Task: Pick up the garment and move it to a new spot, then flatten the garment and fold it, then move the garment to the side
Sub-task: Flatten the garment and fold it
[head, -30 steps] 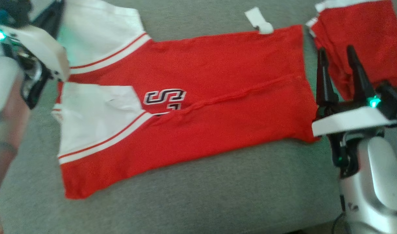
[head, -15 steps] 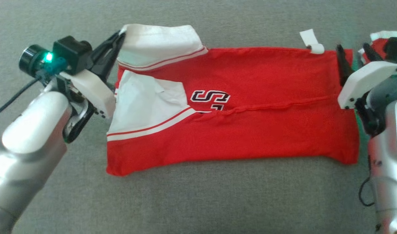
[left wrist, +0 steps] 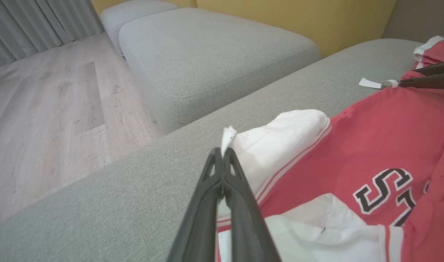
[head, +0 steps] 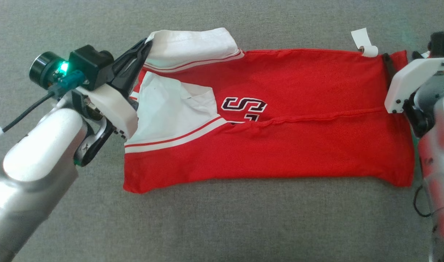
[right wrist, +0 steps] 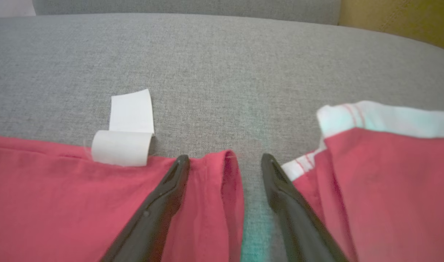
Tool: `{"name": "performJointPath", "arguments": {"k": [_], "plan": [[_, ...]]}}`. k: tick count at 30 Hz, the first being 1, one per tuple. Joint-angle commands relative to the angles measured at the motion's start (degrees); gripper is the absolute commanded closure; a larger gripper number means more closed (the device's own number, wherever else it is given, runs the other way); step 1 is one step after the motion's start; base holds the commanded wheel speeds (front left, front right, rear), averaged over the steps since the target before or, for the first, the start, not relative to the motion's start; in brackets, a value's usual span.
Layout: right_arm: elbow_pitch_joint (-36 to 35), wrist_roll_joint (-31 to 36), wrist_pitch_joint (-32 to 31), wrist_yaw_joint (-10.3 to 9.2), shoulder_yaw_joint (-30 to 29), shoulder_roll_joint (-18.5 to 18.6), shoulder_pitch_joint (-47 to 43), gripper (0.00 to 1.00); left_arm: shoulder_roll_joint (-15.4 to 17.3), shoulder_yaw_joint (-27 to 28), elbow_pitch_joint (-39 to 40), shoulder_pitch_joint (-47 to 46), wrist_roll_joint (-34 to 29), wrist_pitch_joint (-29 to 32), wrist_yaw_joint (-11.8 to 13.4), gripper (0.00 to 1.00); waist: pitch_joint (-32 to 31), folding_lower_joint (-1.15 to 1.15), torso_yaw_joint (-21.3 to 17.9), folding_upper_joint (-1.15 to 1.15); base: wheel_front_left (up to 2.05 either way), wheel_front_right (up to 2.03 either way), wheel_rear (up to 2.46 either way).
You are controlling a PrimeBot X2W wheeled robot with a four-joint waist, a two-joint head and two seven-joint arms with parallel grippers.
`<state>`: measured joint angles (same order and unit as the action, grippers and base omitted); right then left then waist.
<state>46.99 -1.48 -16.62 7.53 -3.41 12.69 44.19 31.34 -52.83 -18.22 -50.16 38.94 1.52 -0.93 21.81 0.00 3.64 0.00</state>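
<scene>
Left gripper [head: 146,43] at upper left of the head view: fingers pressed together, pinching the edge of the white sleeve [head: 192,43]; a bit of white cloth pokes past the tips. Right gripper [right wrist: 225,160] at the right edge: fingers spread, nothing held. One finger lies on the red corner of the cloth, the other at the edge of a second garment. Grey sofa cushion [head: 222,225] is under everything. Red garment [head: 298,145] lies across frame centre, mostly flat, lower half folded up over part of the lettering. Second red-and-white piece of clothing [right wrist: 389,174] sits just right of the right gripper, apart from the garment. Small white tag [head: 363,42] curls at the garment's upper right corner.
</scene>
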Motion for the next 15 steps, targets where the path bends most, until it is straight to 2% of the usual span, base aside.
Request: {"name": "performJointPath", "arguments": {"k": [1, 2, 10, 15], "plan": [[0.3, -0.6, 0.4, -0.04, 2.8, 0.5, 1.2, 0.63, 3.0, 2.5, 1.3, -1.7, 0.3, 0.3, 0.7, 1.00, 0.1, 0.00, -0.1, 0.00, 0.00, 0.00, 0.00], [1.0, -0.9, 0.9, -0.04, 3.9, 0.8, 1.8, 1.00, 3.1, 2.5, 1.2, -1.6, 0.3, 0.3, 0.8, 1.00, 0.0, 0.00, -0.3, 0.00, 0.00, 0.00, 0.00], [2.2, -7.4, 6.7, -0.04, 9.4, 1.1, 5.4, 1.00, 4.2, 4.1, -0.7, -1.7, 1.0, 0.0, 3.0, 1.00, -1.3, 0.00, -1.8, 0.00, 0.00, 0.00, 0.00], [0.6, -14.7, 10.2, -0.04, 12.2, 1.3, 8.4, 1.00, 4.6, 5.5, -3.0, -3.2, 1.2, -0.8, 3.9, 1.00, -1.3, 0.00, -2.6, 0.00, 0.00, 0.00, 0.00]]}}
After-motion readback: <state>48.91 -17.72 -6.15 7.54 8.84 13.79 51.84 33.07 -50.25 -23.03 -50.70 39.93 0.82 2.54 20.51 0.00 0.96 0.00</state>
